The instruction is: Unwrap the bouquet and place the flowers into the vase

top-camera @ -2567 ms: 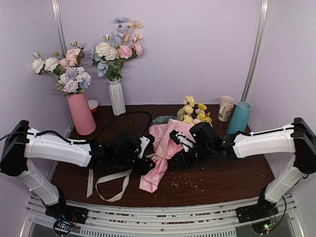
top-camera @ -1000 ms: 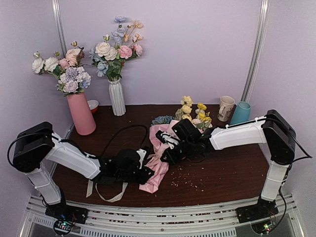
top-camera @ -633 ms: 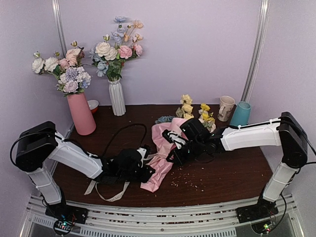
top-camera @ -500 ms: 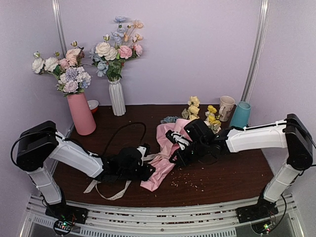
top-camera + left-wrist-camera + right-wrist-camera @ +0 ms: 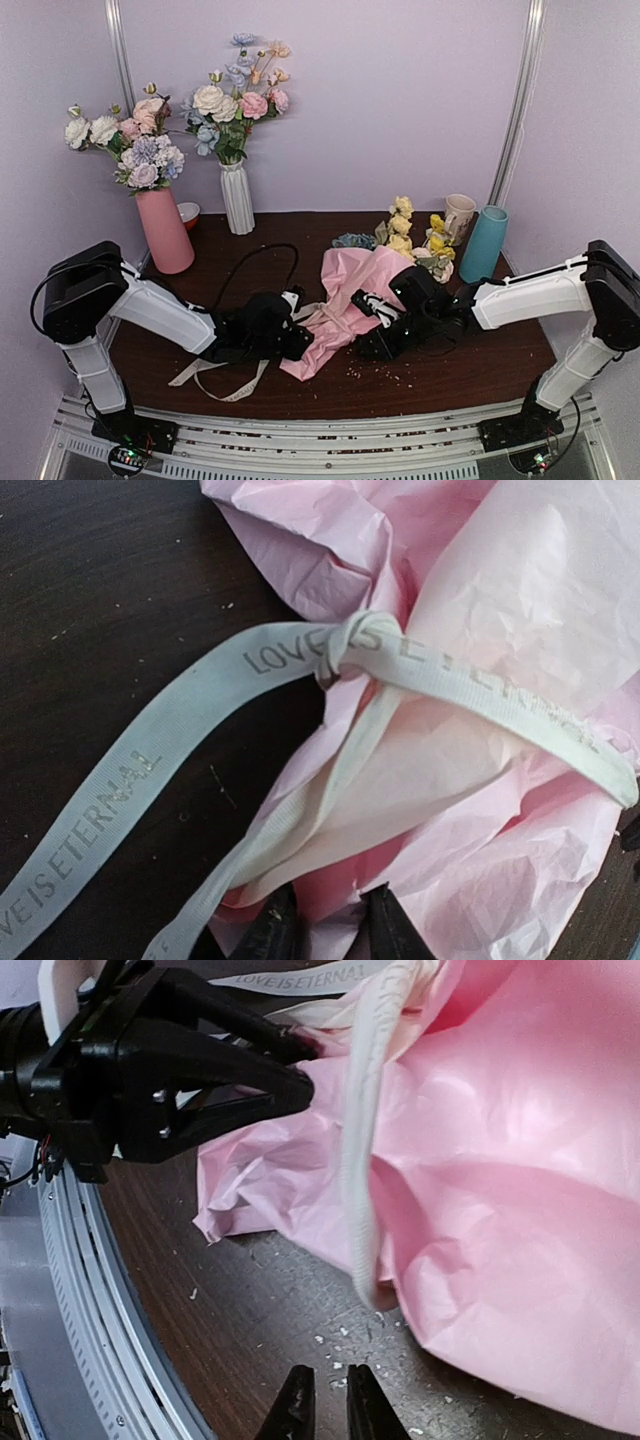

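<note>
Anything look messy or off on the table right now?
Yes. Pale crumbs litter the dark table just in front of the pink wrap. The cream ribbon is still knotted around the crumpled wrap, and its loose tails trail toward the table's near edge.

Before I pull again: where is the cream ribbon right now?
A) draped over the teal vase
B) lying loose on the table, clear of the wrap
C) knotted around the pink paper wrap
C: in the left wrist view the ribbon runs across the pink paper wrap, with its knot cinched tight against the paper.
</note>
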Robot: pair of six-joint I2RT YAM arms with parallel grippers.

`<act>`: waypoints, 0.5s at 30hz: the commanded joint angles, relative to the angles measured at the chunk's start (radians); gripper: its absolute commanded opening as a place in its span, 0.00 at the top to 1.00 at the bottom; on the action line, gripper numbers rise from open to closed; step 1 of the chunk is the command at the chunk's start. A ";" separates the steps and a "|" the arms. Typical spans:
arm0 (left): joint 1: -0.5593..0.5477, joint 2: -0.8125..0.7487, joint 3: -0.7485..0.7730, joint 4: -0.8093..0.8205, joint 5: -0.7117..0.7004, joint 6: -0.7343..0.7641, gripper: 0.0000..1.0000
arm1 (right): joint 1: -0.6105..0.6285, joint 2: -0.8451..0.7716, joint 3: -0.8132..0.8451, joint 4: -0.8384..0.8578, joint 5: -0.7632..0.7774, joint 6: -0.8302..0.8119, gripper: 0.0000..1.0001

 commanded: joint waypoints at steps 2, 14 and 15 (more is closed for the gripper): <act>0.010 0.009 0.021 -0.004 -0.018 0.049 0.73 | 0.046 -0.083 0.038 -0.003 -0.061 -0.026 0.81; 0.010 0.013 -0.005 0.043 0.018 0.059 0.73 | 0.095 -0.028 0.263 -0.035 0.148 -0.044 0.71; 0.010 0.013 -0.006 0.047 0.021 0.059 0.73 | 0.094 0.005 0.291 -0.059 0.185 -0.044 0.71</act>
